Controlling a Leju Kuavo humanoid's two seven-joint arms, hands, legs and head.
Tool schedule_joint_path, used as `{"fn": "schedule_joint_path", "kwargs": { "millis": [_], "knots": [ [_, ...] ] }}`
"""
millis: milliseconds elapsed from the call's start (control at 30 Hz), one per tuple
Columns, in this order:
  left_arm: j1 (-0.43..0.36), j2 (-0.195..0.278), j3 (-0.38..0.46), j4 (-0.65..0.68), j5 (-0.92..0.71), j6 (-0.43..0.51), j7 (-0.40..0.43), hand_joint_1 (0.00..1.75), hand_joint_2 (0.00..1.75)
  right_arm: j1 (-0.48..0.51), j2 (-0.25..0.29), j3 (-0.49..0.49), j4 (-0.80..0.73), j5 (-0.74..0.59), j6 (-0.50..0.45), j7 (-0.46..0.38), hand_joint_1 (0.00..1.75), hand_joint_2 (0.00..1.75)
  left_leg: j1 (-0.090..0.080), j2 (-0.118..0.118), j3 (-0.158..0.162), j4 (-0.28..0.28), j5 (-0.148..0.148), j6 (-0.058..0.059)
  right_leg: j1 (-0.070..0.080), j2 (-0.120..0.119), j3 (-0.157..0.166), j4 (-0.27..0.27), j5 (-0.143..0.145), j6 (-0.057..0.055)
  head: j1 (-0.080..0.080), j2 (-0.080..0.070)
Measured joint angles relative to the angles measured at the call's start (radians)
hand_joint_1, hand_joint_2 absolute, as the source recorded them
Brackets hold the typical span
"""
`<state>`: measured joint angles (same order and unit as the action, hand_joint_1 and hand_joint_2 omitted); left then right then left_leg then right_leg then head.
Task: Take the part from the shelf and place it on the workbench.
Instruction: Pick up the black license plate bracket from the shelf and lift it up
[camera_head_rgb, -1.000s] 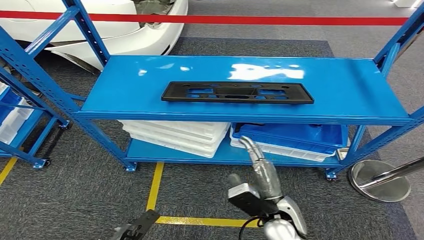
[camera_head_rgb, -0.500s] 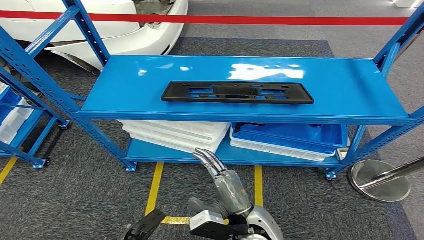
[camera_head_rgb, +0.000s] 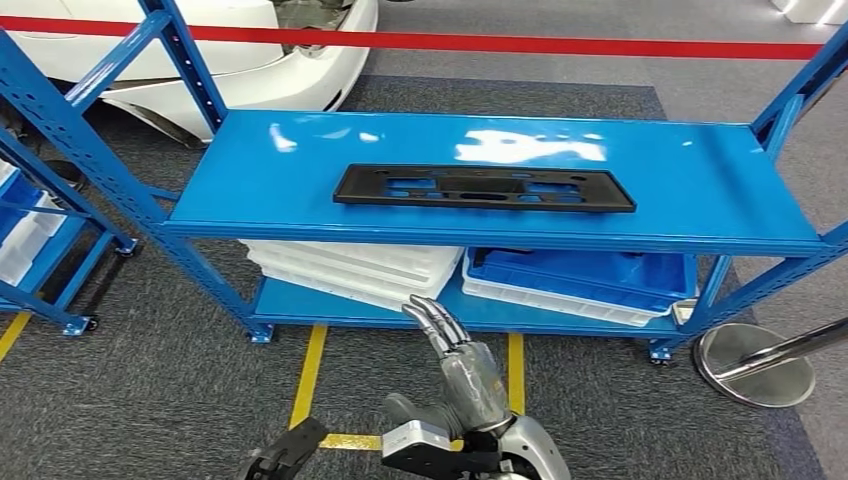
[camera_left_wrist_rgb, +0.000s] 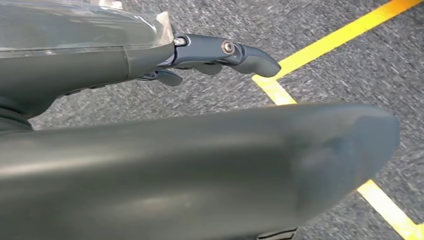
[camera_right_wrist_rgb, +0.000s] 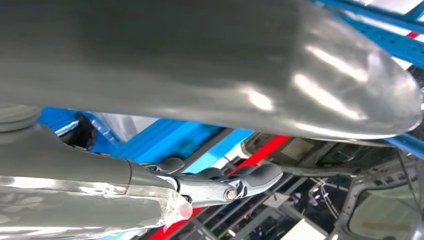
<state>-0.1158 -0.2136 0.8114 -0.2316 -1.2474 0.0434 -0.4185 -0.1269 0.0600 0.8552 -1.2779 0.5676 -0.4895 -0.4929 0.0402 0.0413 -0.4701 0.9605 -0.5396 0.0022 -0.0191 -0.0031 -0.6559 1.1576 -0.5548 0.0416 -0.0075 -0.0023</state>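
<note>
The part, a long flat black frame (camera_head_rgb: 484, 188) with cut-outs, lies on the top board of the blue shelf (camera_head_rgb: 260, 180), near its front edge. My right hand (camera_head_rgb: 455, 350) is raised low in front of the shelf, below the part and a little left of its middle, fingers stretched toward it and holding nothing. In the right wrist view its fingers (camera_right_wrist_rgb: 225, 184) reach out straight with blue shelf bars behind. My left hand (camera_head_rgb: 285, 455) hangs low over the floor; its fingers (camera_left_wrist_rgb: 220, 52) are extended and hold nothing.
White trays (camera_head_rgb: 350, 265) and a blue tray (camera_head_rgb: 580, 272) are stacked on the lower board. A second blue rack (camera_head_rgb: 45, 215) stands at the left. A white car (camera_head_rgb: 200, 60) and red tape (camera_head_rgb: 520, 42) lie behind. A metal stanchion base (camera_head_rgb: 755, 365) sits at the right; yellow lines (camera_head_rgb: 308, 375) mark the floor.
My right hand swung left across the front of the shelf and its fingers straightened upward. The left hand stayed about where it was. The view shifted a little.
</note>
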Motion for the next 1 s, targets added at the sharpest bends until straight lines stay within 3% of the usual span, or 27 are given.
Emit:
{"fn": "schedule_joint_path", "kwargs": {
  "millis": [67,100,133,200,233,267,367,433,467,533,567,600,633,700,733,767,867,933,1000],
  "knots": [
    [0.004,0.000,0.000,0.000,0.000,0.000,0.000,0.00,0.00,0.010,-0.006,-0.006,-0.001,0.009,-0.010,0.008,0.00,0.00,0.007,0.000,0.009,0.000,-0.008,-0.004,-0.006,0.000,-0.073,0.119,-0.028,0.011,0.000,0.000],
    [0.007,0.000,0.000,0.000,0.000,0.001,0.000,0.00,0.00,0.016,-0.009,-0.010,-0.003,0.013,-0.015,0.010,0.00,0.00,0.011,0.000,0.017,0.001,-0.014,-0.009,-0.009,0.000,-0.088,0.132,-0.012,0.016,0.000,0.000],
    [0.009,0.000,0.000,0.000,0.000,0.001,0.000,0.00,0.00,0.021,-0.012,-0.014,-0.005,0.017,-0.018,0.012,0.00,0.00,0.017,-0.001,0.028,0.001,-0.022,-0.015,-0.012,-0.001,-0.081,0.100,0.025,0.020,0.000,0.000],
    [0.013,0.001,0.000,0.000,0.000,0.001,0.000,0.00,0.00,0.027,-0.016,-0.023,-0.011,0.023,-0.024,0.017,0.00,0.00,0.026,-0.002,0.054,0.000,-0.044,-0.032,-0.014,-0.008,-0.033,-0.024,0.107,0.029,0.002,0.000],
    [0.012,0.001,0.000,0.000,0.000,0.001,0.001,0.00,0.00,0.030,-0.017,-0.026,-0.014,0.026,-0.027,0.020,0.00,0.00,0.027,-0.003,0.062,0.000,-0.053,-0.040,-0.013,-0.011,-0.011,-0.073,0.124,0.027,0.003,0.000],
    [0.011,0.002,0.000,0.000,0.000,0.001,0.002,0.00,0.00,0.034,-0.018,-0.029,-0.017,0.028,-0.029,0.022,0.00,0.00,0.026,-0.003,0.065,-0.001,-0.060,-0.049,-0.011,-0.013,-0.002,-0.098,0.122,0.020,0.004,0.000],
    [0.010,0.002,-0.001,0.002,0.000,0.002,0.007,0.00,0.00,0.049,-0.022,-0.042,-0.028,0.038,-0.037,0.027,0.00,0.00,0.024,0.000,0.072,-0.016,-0.068,-0.065,-0.007,-0.007,-0.002,-0.104,0.087,-0.017,-0.002,0.000],
    [0.009,0.001,-0.002,0.002,0.000,0.002,0.010,0.00,0.00,0.056,-0.023,-0.051,-0.035,0.047,-0.043,0.029,0.00,0.00,0.024,-0.007,0.058,0.020,-0.092,-0.062,-0.006,0.000,0.009,-0.110,0.077,-0.034,-0.006,0.000],
    [0.009,0.001,-0.002,0.003,0.000,0.002,0.010,0.00,0.00,0.059,-0.024,-0.057,-0.038,0.054,-0.046,0.031,0.00,0.00,0.021,-0.014,0.031,0.076,-0.119,-0.056,-0.005,0.002,0.018,-0.113,0.071,-0.041,-0.008,0.000],
    [0.013,0.001,-0.002,0.005,0.000,0.002,0.011,0.00,0.00,0.065,-0.027,-0.067,-0.039,0.067,-0.052,0.037,0.00,0.00,0.007,-0.024,-0.058,0.239,-0.179,-0.039,0.004,0.007,0.038,-0.116,0.058,-0.054,-0.011,0.000],
    [0.017,0.001,-0.002,0.006,0.000,0.002,0.011,0.00,0.00,0.070,-0.030,-0.072,-0.039,0.074,-0.054,0.040,0.00,0.00,-0.001,-0.027,-0.103,0.307,-0.189,-0.031,0.008,0.012,0.050,-0.116,0.049,-0.057,-0.011,0.000],
    [0.020,0.001,-0.002,0.007,0.000,0.002,0.012,0.00,0.00,0.074,-0.033,-0.079,-0.039,0.082,-0.055,0.043,0.00,0.00,-0.009,-0.028,-0.137,0.342,-0.174,-0.023,0.013,0.018,0.063,-0.116,0.039,-0.060,-0.011,0.000],
    [0.023,0.001,-0.002,0.007,0.000,0.002,0.012,0.00,0.00,0.077,-0.035,-0.085,-0.040,0.089,-0.056,0.044,0.00,0.00,-0.016,-0.030,-0.156,0.336,-0.134,-0.014,0.017,0.024,0.078,-0.116,0.029,-0.061,-0.011,0.000],
    [0.026,0.001,-0.002,0.008,0.000,0.002,0.013,0.00,0.00,0.080,-0.039,-0.097,-0.045,0.106,-0.057,0.048,0.00,0.00,-0.027,-0.033,-0.161,0.246,-0.020,0.007,0.024,0.034,0.110,-0.117,0.007,-0.060,-0.010,0.000],
    [0.027,0.001,-0.002,0.009,-0.001,0.002,0.013,0.00,0.00,0.080,-0.040,-0.102,-0.048,0.114,-0.059,0.051,0.00,0.00,-0.031,-0.036,-0.155,0.202,0.022,0.015,0.028,0.038,0.123,-0.117,-0.003,-0.056,-0.009,0.000],
    [0.028,0.001,-0.003,0.010,-0.001,0.002,0.014,0.00,0.00,0.081,-0.042,-0.107,-0.051,0.122,-0.060,0.055,0.00,0.44,-0.035,-0.038,-0.147,0.170,0.042,0.020,0.029,0.040,0.131,-0.118,-0.009,-0.051,-0.008,0.000],
    [0.026,0.001,-0.003,0.012,-0.001,0.002,0.015,0.00,0.00,0.082,-0.049,-0.124,-0.063,0.141,-0.064,0.064,0.00,1.75,-0.038,-0.039,-0.127,0.122,0.025,0.026,0.028,0.040,0.133,-0.124,-0.014,-0.036,-0.009,0.000],
    [0.023,0.000,-0.004,0.012,-0.001,0.002,0.015,0.00,0.00,0.081,-0.052,-0.135,-0.072,0.151,-0.065,0.066,0.00,1.75,-0.032,-0.040,-0.102,0.084,0.013,0.030,0.029,0.031,0.118,-0.101,-0.023,-0.026,-0.007,0.000],
    [0.023,0.000,-0.005,0.012,-0.001,0.003,0.014,0.00,0.00,0.079,-0.056,-0.144,-0.076,0.158,-0.065,0.070,0.00,1.75,-0.026,-0.041,-0.079,0.065,0.005,0.032,0.025,0.021,0.063,-0.007,-0.051,-0.010,-0.004,0.000]
  ]
}}
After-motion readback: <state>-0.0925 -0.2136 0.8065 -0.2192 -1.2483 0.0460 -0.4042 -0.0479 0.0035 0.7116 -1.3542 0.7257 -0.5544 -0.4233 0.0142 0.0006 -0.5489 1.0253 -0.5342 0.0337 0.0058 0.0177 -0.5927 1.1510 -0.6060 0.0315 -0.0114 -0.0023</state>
